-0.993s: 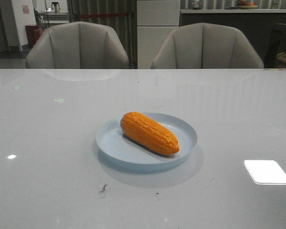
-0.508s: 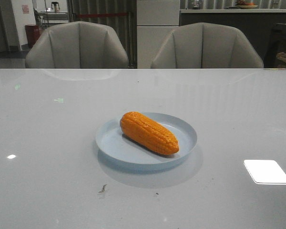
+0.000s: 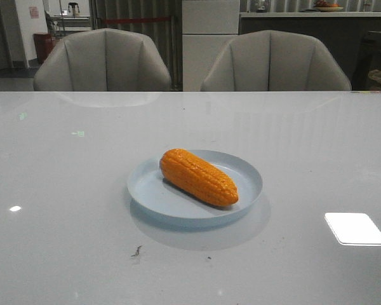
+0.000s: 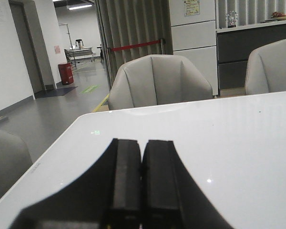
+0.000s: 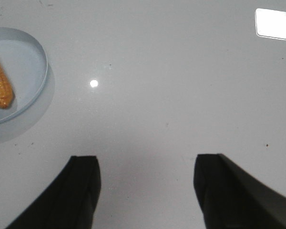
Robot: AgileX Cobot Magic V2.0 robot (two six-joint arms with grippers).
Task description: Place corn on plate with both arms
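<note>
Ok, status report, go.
Left gripper shut, empty; right gripper open, empty, above bare table. Corn lying on the plate, untouched by either arm. Nothing in the way.

The glossy white table (image 3: 63,190) carries only the plate (image 3: 247,181) (pale blue, near its middle).

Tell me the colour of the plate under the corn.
Pale blue plate, plain and glossy; the front view shows it best.

We see a bumpy, slightly shiny corn (image 3: 199,176) on a smooth, glossy plate (image 3: 246,176); the table (image 3: 63,190) is polished and reflective, our right gripper's fingers (image 5: 81,191) matt black.
</note>
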